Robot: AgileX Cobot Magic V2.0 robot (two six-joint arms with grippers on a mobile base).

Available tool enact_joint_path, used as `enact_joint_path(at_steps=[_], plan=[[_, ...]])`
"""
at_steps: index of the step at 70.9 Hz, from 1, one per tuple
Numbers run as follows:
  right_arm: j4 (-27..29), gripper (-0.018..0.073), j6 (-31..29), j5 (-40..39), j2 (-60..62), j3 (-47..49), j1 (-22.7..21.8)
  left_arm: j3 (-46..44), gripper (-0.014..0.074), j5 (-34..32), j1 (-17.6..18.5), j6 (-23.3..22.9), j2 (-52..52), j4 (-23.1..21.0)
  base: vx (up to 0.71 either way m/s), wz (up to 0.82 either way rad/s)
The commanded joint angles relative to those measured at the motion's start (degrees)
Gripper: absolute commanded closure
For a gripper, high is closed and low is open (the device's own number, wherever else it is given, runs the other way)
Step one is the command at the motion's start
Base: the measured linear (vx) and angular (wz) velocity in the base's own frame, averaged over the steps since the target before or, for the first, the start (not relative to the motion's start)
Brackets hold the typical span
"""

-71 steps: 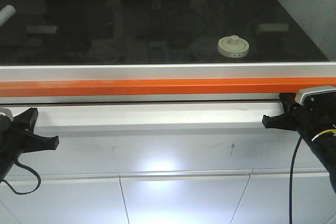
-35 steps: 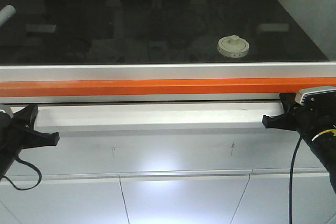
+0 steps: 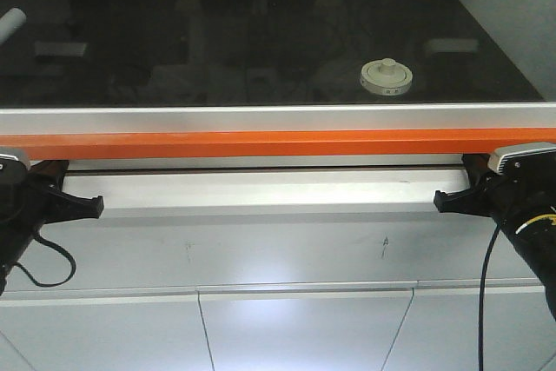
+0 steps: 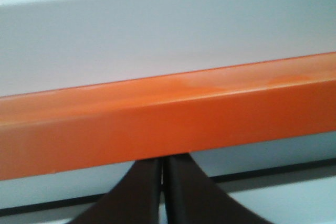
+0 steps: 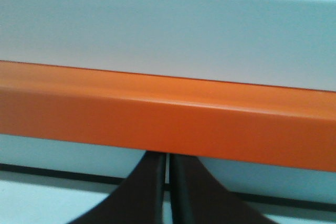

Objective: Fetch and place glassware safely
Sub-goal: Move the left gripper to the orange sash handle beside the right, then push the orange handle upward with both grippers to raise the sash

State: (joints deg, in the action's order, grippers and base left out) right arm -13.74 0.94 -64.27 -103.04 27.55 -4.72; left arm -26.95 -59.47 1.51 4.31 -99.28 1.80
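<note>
Front view: jar [image 3: 386,76] stands on black tabletop [image 3: 217,49], beyond both sets of fingers, nearer right gripper [image 3: 441,201] than left gripper [image 3: 95,207]. Orange rail [image 3: 261,142] runs between fingers and jar. Open tabletop all round jar. Tube [image 3: 10,23] cut off at left edge.
Left wrist: fingers [image 4: 139,192] pressed together, tips just below rail; jar out of sight.
Right wrist: fingers [image 5: 144,192] pressed together, tips below rail; blurry, jar out of sight.
</note>
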Motion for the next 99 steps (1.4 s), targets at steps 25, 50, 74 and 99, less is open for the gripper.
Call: enact_joint_path(at_steps=[25, 50, 74, 99], plan=[[-0.05, 0.0563, -0.04, -5.73, 2.13, 1.09, -0.21, -2.46, 0.0603, -6.91, -0.02, -0.47, 2.69, -0.44, 0.00, 0.00], [-0.05, 0.0563, -0.02, -7.21, 3.20, 1.27, -0.21, -2.46, 0.0603, -6.46, -0.02, -0.42, 6.52, -0.44, 0.00, 0.00], [-0.21, 0.0563, 0.25, -2.19, 7.81, 5.22, -0.21, -2.94, 0.0603, -5.11, -0.02, -0.42, 10.25, -0.44, 0.00, 0.00], [-0.21, 0.0563, 1.60, 0.76, 13.39, 7.53, -0.21, -9.68, 0.0603, 3.64, -0.02, -0.42, 16.66, -0.18, 0.00, 0.00]])
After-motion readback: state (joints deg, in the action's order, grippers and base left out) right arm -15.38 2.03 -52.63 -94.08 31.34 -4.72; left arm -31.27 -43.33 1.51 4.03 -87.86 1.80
